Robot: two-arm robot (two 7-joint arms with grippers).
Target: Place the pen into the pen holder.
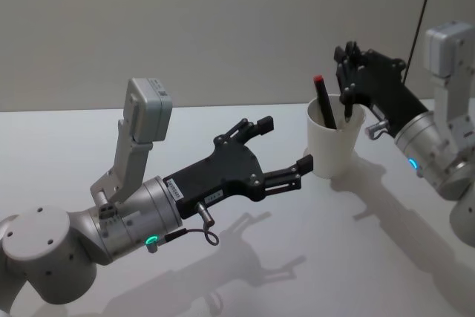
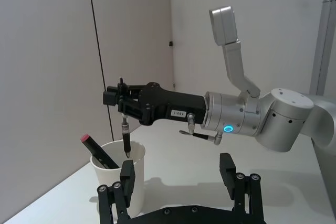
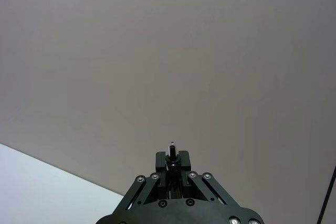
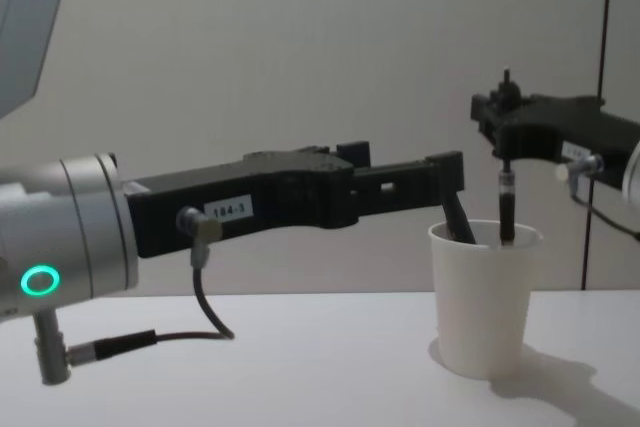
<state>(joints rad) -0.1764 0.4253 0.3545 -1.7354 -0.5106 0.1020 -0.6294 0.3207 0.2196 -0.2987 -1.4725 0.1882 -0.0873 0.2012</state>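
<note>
Right gripper point(image 1: 349, 88) above cup point(image 1: 335, 142), fingers closed on black pen point(image 2: 125, 136). Pen upright, tip dipped just inside cup rim, upper end clamped. Cup upright on white table point(image 1: 67, 146), right of centre, far side. Second pen with red cap point(image 1: 323, 100) leans inside cup. Left gripper point(image 1: 286, 150) just left of cup, fingers spread wide, holding nothing, not touching cup.

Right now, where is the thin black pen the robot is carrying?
The thin black pen hangs upright from the right end effector, its tip just inside the white paper cup on the table's right side, beside a red-capped marker.
</note>
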